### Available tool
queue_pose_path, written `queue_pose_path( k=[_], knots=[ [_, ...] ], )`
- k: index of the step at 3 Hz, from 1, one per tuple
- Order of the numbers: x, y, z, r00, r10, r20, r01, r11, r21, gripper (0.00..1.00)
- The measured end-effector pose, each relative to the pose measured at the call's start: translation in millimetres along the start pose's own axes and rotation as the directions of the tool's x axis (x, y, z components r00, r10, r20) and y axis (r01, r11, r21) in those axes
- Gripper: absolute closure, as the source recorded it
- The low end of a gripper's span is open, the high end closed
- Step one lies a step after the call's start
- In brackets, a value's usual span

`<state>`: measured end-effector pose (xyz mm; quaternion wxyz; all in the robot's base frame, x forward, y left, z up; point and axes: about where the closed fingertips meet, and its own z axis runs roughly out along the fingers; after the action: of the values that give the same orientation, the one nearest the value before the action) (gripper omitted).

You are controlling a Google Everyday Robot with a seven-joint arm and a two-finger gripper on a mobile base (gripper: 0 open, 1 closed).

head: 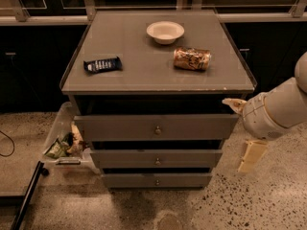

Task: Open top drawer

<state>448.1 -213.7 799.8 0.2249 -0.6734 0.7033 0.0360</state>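
bottom drawer (139, 180): narrow grey front, lowest.
middle drawer (139, 158): narrow grey front, just above it.
top drawer (124, 127): widest grey front, directly under the table top, standing forward of the two below; knob (157, 130) at centre.
end effector (236, 134): mine, just beside the top drawer's right end, fingers spread wide, holding nothing.
table (139, 78): dark wrapper (102, 64) left; can (192, 59) on its side, right; white bowl (165, 31) at the back.
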Motion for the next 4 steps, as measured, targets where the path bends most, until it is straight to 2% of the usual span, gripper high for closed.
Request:
queue_pose_path(
  k=[1,2,3,4],
  knots=[
    [11.3,-1.4,22.9,0.999,0.034,0.016,-0.034,0.9993,-0.017,0.0],
    [28.7,-10.6,60.2,0.999,0.029,0.013,-0.029,0.9996,-0.007,0.0],
    [45.3,-29.8,95.4,1.0,-0.017,0.01,0.017,0.9996,0.025,0.0],
    [45.3,-29.8,95.5,1.0,-0.018,0.01,0.017,0.9995,0.025,0.0]
  ],
)
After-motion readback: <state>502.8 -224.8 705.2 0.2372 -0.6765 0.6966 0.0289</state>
